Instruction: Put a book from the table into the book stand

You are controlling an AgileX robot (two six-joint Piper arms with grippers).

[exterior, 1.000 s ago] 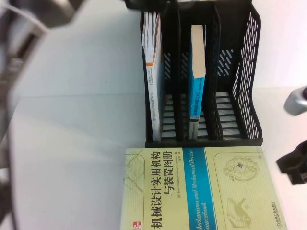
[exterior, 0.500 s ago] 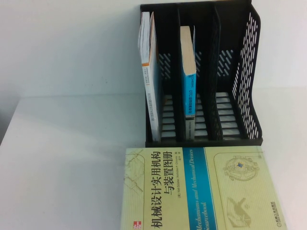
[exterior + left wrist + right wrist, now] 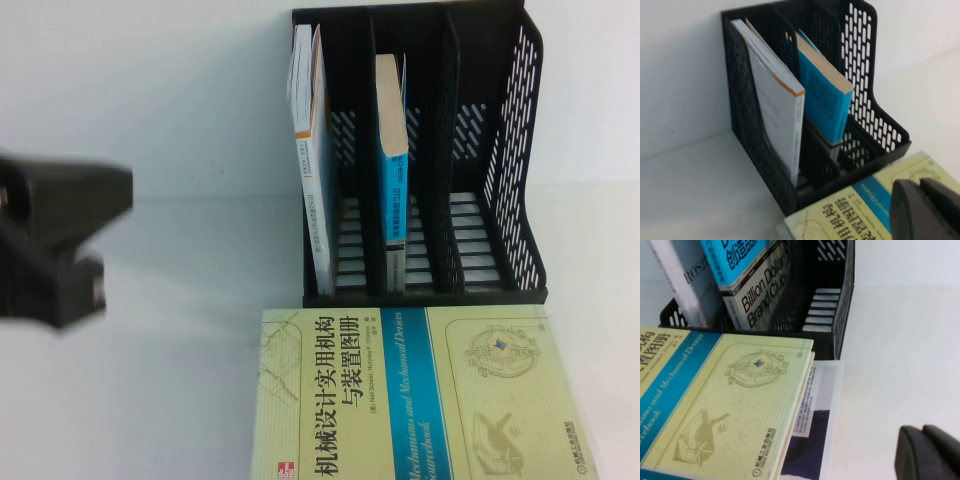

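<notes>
The book stands mid-stand; both hands' grips empty, tableside.

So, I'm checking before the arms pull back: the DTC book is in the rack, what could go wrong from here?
1. The left gripper hangs well to the left of the yellow-green book, which lies against the front of the book stand; a low sweep might shove both.
2. The book leans in the middle slot, so a jolt could tip it further.
The right gripper is over the bare table, which is less of a worry.
</notes>
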